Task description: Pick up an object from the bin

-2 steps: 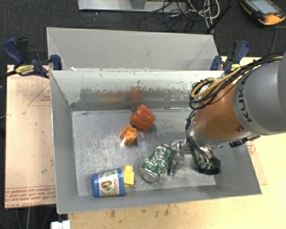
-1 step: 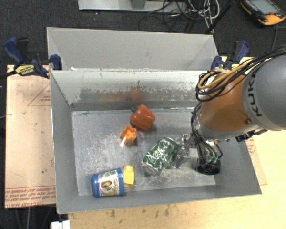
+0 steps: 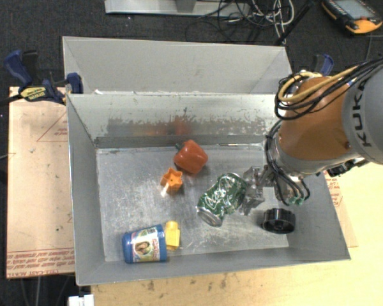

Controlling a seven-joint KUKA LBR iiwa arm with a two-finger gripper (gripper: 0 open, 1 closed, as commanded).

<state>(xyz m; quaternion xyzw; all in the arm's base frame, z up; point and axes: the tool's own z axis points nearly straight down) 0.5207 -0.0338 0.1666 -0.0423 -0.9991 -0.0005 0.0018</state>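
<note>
We find the gripper (image 3: 254, 189) just beside the crushed green can (image 3: 220, 199), in the right part of the bin (image 3: 179, 110), with free floor leftward; whether it is released or clenched we cannot tell.

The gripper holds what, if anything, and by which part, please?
It cannot be told: the gripper is beside the right end of the crushed green can.

Seven-joint arm (image 3: 372, 116) comes in over the right wall of the bin (image 3: 82, 171), its grey link lettered KUKA lying just outside that wall. The orange wrist cover (image 3: 309, 136) is bulky and sits above the bin's right end. Yellow and black cables (image 3: 292, 93) loop over the cover's top, toward the bin's far right corner. The gripper (image 3: 254, 189) hangs below the cover, low over the bin floor, right of the bin's centre, facing the left wall.
</note>
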